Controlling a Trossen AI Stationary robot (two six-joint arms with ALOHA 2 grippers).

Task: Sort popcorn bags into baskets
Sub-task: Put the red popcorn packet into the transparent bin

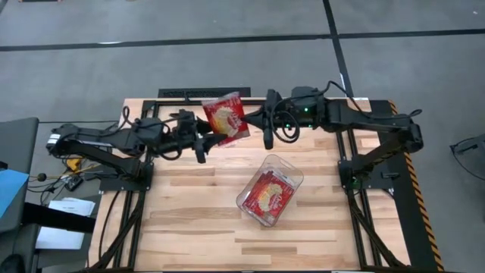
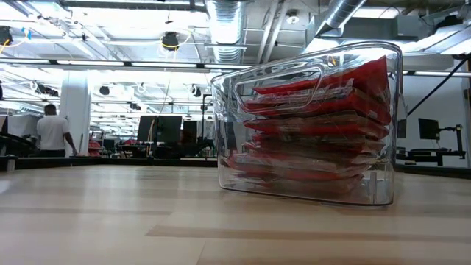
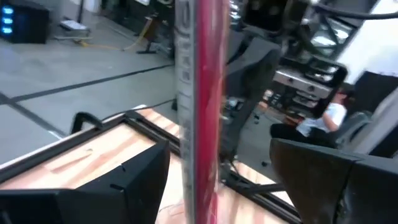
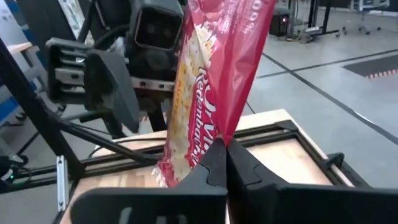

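The right gripper (image 4: 227, 163) has its fingers pressed together on the lower edge of a red popcorn bag (image 1: 226, 117), which rises from the closed fingertips. Cursive white lettering runs along the packet, too curled to read fully. The left gripper (image 1: 204, 141) faces it with fingers (image 3: 134, 180) apart, the packet's edge standing between them without touching either. Well away from both grippers, the clear basket (image 1: 292, 173) sits on the wooden table (image 1: 189, 220), holding a stack of red packets (image 2: 309, 125). A person (image 2: 54, 131) stands in the room beyond.
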